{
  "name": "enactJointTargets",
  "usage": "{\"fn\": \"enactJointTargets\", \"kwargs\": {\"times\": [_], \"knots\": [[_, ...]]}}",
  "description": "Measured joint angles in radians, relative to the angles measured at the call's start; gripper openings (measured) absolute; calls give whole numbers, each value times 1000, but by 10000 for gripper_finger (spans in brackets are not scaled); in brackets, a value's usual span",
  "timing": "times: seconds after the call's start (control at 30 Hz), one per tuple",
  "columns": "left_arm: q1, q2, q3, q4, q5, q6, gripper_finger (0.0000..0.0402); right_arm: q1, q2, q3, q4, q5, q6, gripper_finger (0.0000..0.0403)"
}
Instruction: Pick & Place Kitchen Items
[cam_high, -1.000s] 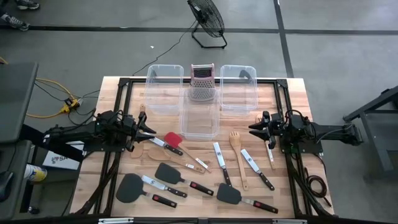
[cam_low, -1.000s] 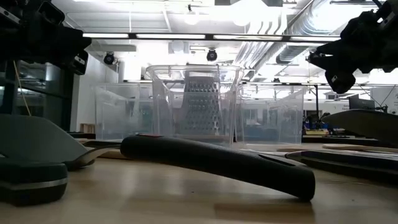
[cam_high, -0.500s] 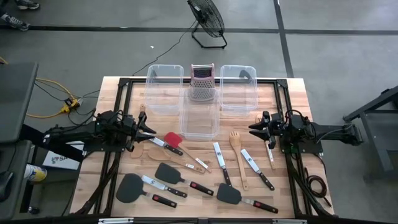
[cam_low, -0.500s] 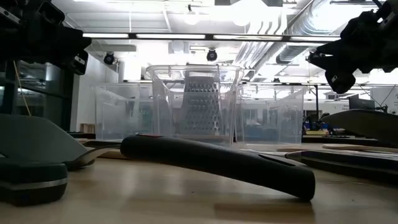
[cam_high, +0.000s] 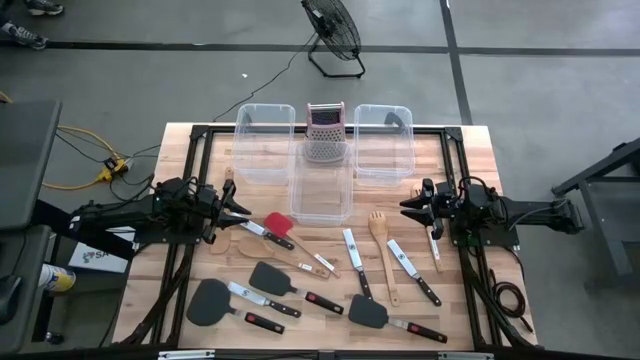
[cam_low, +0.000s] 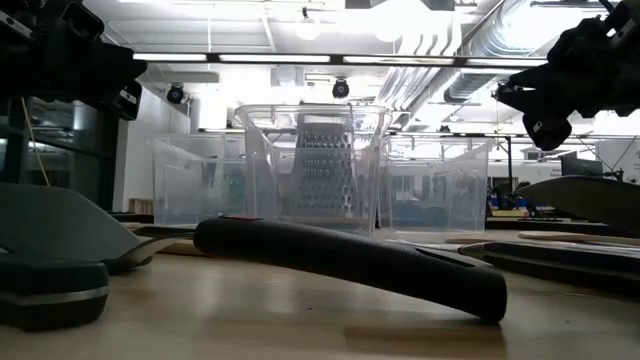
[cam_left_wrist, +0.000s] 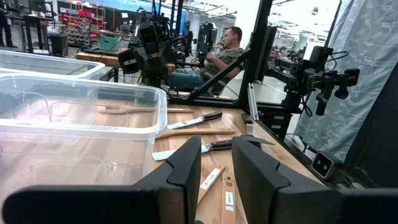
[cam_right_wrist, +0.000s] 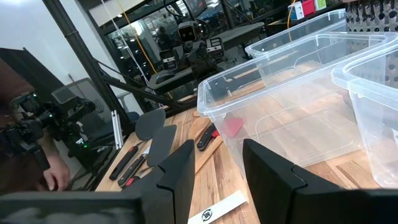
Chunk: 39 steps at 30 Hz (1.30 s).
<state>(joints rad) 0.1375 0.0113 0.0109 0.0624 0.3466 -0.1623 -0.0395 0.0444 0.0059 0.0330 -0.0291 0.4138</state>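
The kitchen items lie flat on the near half of the wooden table (cam_high: 470, 150): a red spatula (cam_high: 278, 221), black spatulas (cam_high: 268, 277) (cam_high: 209, 302) (cam_high: 368, 312), black-handled knives (cam_high: 352, 248) (cam_high: 412, 262), a wooden fork (cam_high: 380, 235) and a wooden spoon (cam_high: 250, 247). My left gripper (cam_high: 240, 207) (cam_left_wrist: 217, 149) hovers level over the table's left side, open, with nothing between its fingers. My right gripper (cam_high: 408, 207) (cam_right_wrist: 217, 149) hovers level over the right side, also open with nothing between its fingers. The two point toward each other across the middle.
Three clear plastic bins (cam_high: 264, 140) (cam_high: 384, 140) (cam_high: 324, 190) stand on the far half, with a steel box grater (cam_high: 324, 133) between the two far ones. A black frame (cam_high: 200, 135) runs around the table. A fan (cam_high: 335, 35) stands on the floor beyond. A seated person (cam_left_wrist: 224, 53) shows beyond the table.
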Motion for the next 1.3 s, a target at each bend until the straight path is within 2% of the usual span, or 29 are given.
{"fn": "enactJointTargets", "kwargs": {"times": [0.43, 0.6, 0.77, 0.9, 1.0, 1.13, 1.3], "knots": [[0, 0, 0, 0, 0, 0, 90, 0, 0, 0, 0, 6, -9, 128], [0, 0, 0, 0, 0, 0, 90, 0, 0, 0, 10, 149, -160, 128], [0, 0, 0, 0, 0, 0, 90, 0, 0, 0, 15, 176, -235, 128], [0, 0, 0, 0, 0, 0, 90, 0, 0, 0, 16, 183, -236, 128], [0, 0, 0, 0, 0, 0, 90, 0, 4, 0, 26, 259, -234, 128], [0, 0, 0, 0, 0, 0, 90, 0, 5, 0, 28, 286, -222, 128], [0, 0, 0, 0, 0, 0, 90, 0, 12, 0, 27, 315, -48, 128]]}}
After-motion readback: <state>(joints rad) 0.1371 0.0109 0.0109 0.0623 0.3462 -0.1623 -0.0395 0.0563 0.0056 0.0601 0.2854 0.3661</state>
